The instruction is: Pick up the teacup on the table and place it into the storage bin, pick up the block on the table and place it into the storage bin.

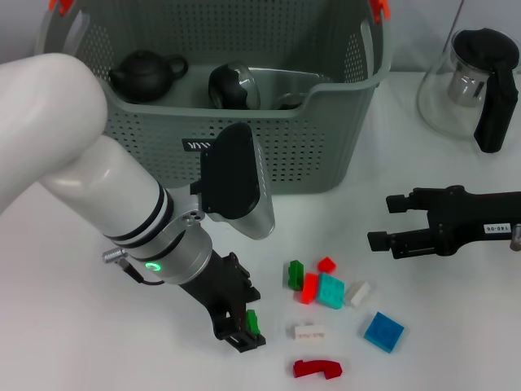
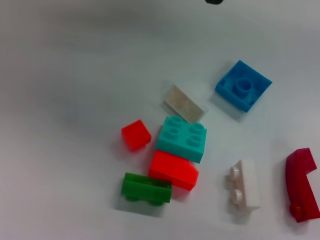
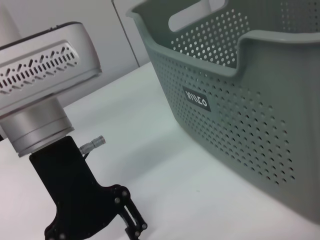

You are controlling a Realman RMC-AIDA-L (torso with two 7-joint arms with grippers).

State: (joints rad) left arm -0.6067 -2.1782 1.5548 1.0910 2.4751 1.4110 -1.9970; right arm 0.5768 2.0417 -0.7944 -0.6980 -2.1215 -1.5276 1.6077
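The grey perforated storage bin (image 1: pixel 326 138) stands at the back of the white table; its wall and black label show in the right wrist view (image 3: pixel 196 99). A black teapot (image 1: pixel 146 73) and a dark rounded vessel (image 1: pixel 234 85) lie inside it. Loose blocks lie in front: green (image 1: pixel 295 274), red (image 1: pixel 309 287), teal (image 1: pixel 331 290), white (image 1: pixel 356 293), blue (image 1: pixel 383 331). My left gripper (image 1: pixel 242 330) is low over the table, left of the pile, starting to close on a small green block (image 1: pixel 253 320). My right gripper (image 1: pixel 381 221) is open and empty, right of the pile.
A glass pitcher with a black handle (image 1: pixel 476 81) stands at the back right. A flat white block (image 1: pixel 311 332) and a dark red curved piece (image 1: pixel 317 369) lie near the front edge. The left wrist view shows the pile, with the teal block (image 2: pixel 181 138) in the middle.
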